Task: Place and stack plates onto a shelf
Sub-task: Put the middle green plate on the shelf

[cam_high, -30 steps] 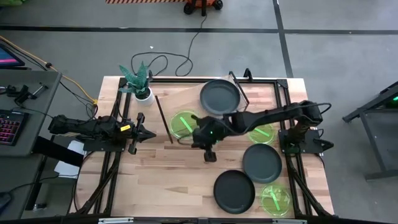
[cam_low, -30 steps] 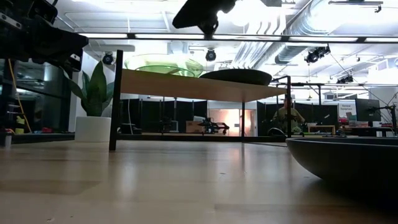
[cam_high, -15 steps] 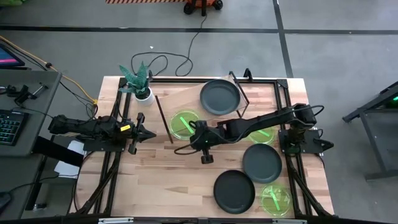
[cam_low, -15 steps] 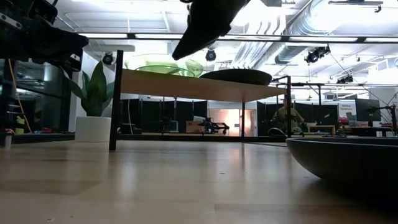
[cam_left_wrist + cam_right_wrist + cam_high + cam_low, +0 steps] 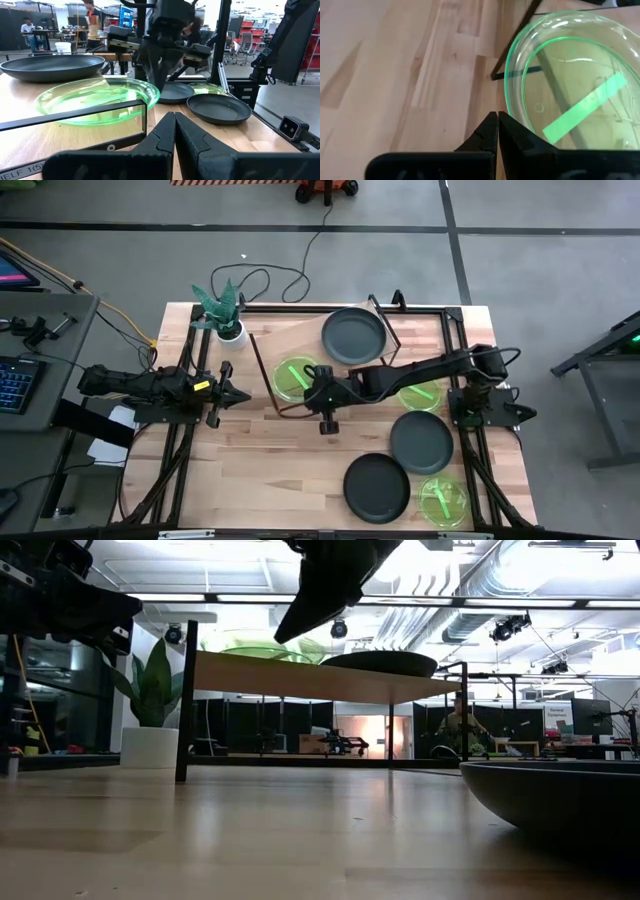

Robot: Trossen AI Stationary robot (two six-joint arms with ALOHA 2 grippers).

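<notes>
The right arm reaches across the bench [image 5: 260, 470] toward the shelf [image 5: 300, 340], and its end effector [image 5: 322, 385] hangs just beside the near right edge of the green plate [image 5: 293, 378] that lies on the shelf's left part. In the right wrist view its two dark fingers [image 5: 496, 131] are pressed together with nothing between them, their tips close to that plate's rim. A dark grey plate [image 5: 353, 335] sits on the far right part of the shelf, apart from the green one.

Off the shelf, to the right, another green plate [image 5: 422, 394] lies partly under the right arm. Nearer are a grey plate [image 5: 421, 442], a second grey plate [image 5: 376, 487] at the near edge, and a third green plate [image 5: 442, 500] at the near right corner.

The left arm waits at the left side of the bench, its end effector [image 5: 238, 395] pointing right, fingers [image 5: 170, 135] closed and empty. A potted plant [image 5: 224, 310] stands at the far left corner.
</notes>
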